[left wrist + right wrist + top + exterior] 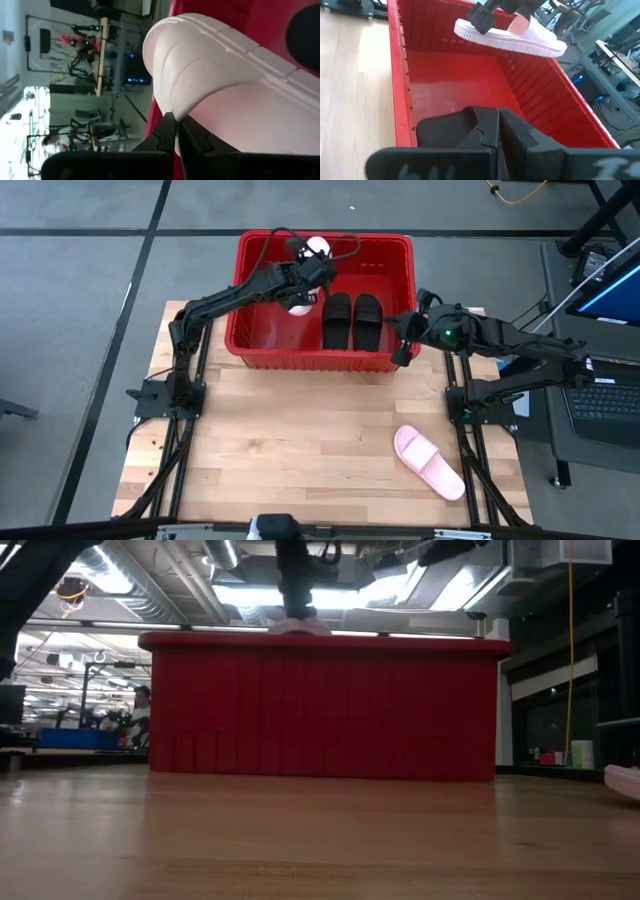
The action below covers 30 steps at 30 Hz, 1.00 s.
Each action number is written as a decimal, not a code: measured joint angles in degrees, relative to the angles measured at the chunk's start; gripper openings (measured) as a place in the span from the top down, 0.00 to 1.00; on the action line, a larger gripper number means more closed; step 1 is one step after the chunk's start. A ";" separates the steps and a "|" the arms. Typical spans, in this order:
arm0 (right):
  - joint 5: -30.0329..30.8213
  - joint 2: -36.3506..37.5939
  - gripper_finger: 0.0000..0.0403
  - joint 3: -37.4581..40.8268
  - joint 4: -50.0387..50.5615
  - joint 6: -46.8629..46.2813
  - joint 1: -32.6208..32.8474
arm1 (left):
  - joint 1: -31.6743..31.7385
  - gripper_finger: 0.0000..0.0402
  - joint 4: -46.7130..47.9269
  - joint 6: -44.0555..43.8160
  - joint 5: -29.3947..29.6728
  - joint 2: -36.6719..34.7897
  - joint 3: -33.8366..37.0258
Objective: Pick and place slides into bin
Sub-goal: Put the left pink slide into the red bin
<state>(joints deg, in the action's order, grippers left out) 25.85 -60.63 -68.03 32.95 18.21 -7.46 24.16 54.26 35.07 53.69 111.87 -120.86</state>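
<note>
While the red bin (322, 356) at the table's far edge is occupied by two black slides (353, 320), one pink slide (512, 36) is gripped above it by the left gripper (303, 280), another pink slide (429, 461) is left on the table, and the empty right gripper (403, 346) is kept clenched at the bin's right wall.

No text, label, brand, number or sign can be read in any of the views. The pale pink slide (210, 75) shows only moulded ridges and a fine texture, and the red bin (320, 705) has plain ribbed walls. In the high view, the laptop screen (612, 290) beside the counter is lit, but nothing on it is legible.
</note>
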 joint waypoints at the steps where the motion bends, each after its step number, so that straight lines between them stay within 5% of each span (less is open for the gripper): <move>1: 0.02 -0.20 0.96 0.00 0.33 -0.03 0.00 | 0.05 0.99 0.59 -0.85 0.26 0.00 0.00; 10: -0.11 -2.06 0.97 0.04 3.39 -2.05 0.00 | 1.09 0.99 3.00 -11.83 0.01 -0.11 2.27; 30: -0.52 -2.20 0.98 0.04 0.78 -2.88 0.00 | 1.26 0.99 -0.63 -20.96 -3.72 -0.09 16.58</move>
<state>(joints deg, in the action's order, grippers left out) 25.32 -62.83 -67.99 33.73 15.32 -7.46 25.42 53.63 14.11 49.97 111.79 -104.28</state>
